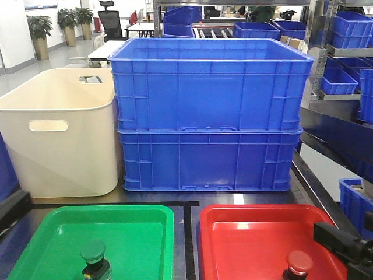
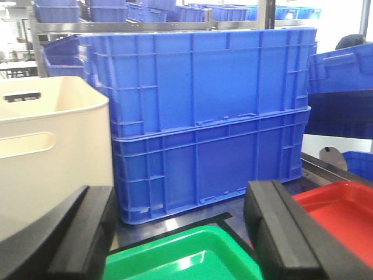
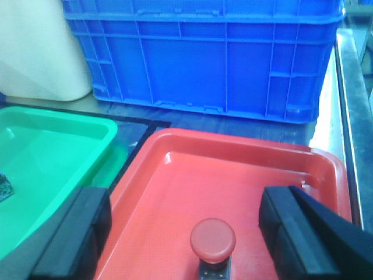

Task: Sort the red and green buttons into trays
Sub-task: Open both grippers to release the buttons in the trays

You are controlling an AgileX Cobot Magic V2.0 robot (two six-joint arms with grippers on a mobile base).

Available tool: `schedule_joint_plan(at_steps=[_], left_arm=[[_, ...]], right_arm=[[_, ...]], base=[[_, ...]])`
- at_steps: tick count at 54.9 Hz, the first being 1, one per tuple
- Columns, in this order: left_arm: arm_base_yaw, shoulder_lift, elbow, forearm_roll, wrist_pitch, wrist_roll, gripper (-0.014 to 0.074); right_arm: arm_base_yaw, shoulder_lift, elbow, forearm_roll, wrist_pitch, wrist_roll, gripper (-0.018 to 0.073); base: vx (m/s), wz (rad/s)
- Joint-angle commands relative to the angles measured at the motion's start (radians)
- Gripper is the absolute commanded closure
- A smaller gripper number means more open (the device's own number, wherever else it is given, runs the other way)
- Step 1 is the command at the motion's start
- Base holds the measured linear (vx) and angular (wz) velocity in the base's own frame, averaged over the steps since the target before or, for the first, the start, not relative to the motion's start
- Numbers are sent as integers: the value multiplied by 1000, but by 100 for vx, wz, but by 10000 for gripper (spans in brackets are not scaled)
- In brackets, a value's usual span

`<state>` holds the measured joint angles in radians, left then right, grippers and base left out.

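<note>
The green button (image 1: 93, 255) stands upright in the green tray (image 1: 52, 233), near its front. In the red tray (image 1: 256, 217) the red button (image 1: 299, 263) also stands upright, close to the front right. The right wrist view shows my right gripper (image 3: 184, 204) open above the red tray (image 3: 233, 146). The red button (image 3: 213, 238) sits low between its black fingers (image 3: 76, 233), touching neither. My left gripper (image 2: 183, 233) is open short of the far end of the green tray (image 2: 192, 256) and holds nothing. The green button is out of that view.
Two stacked deep blue crates (image 1: 210, 111) stand right behind the trays, with a beige bin (image 1: 55, 128) with handle slots to their left. A black tape line (image 1: 187, 233) runs between the trays. Shelving with more blue crates (image 1: 344, 52) rises on the right.
</note>
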<state>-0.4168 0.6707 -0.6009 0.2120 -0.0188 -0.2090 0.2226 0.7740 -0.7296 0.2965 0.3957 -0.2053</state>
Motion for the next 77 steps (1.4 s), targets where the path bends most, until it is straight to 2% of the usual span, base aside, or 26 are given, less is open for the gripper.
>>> schedule_joint_plan(at_steps=[1, 27, 33, 36, 45, 51, 57, 63, 71, 75, 77], left_arm=[[-6, -43, -32, -9, -15, -9, 31], [-6, -59, -32, -8, -5, -6, 31], [6, -70, -28, 44, 5, 47, 53], [14, -78, -26, 43, 36, 45, 69], [105, -181, 39, -11, 93, 46, 157], [195, -303, 165, -25, 91, 46, 247], [267, -424, 305, -84, 57, 46, 360], [298, -536, 439, -143, 12, 46, 472], [324, -648, 612, -142, -13, 46, 589], [340, -700, 603, -140, 119, 49, 605], [352, -700, 603, -140, 138, 63, 604]], right_arm=[[-5, -11, -32, 8, -70, -10, -23], [-5, -10, -32, 8, -70, -10, -23], [-5, -10, -32, 8, -70, -10, -23], [-5, -10, -32, 8, -70, -10, -23], [-5, -10, -32, 8, -70, -10, -23], [-5, -10, -32, 8, -70, -10, -23], [-5, -10, -32, 8, -70, -10, -23], [-5, -10, -32, 8, -70, -10, -23], [-5, -10, -32, 8, -70, -10, -23], [-5, -10, -32, 8, -70, -10, -23], [-5, -10, -32, 8, -72, -10, -23]], base=[[0, 0], [0, 0], [0, 0], [0, 0], [0, 0], [0, 0], [0, 0], [0, 0], [0, 0], [0, 0], [0, 0]])
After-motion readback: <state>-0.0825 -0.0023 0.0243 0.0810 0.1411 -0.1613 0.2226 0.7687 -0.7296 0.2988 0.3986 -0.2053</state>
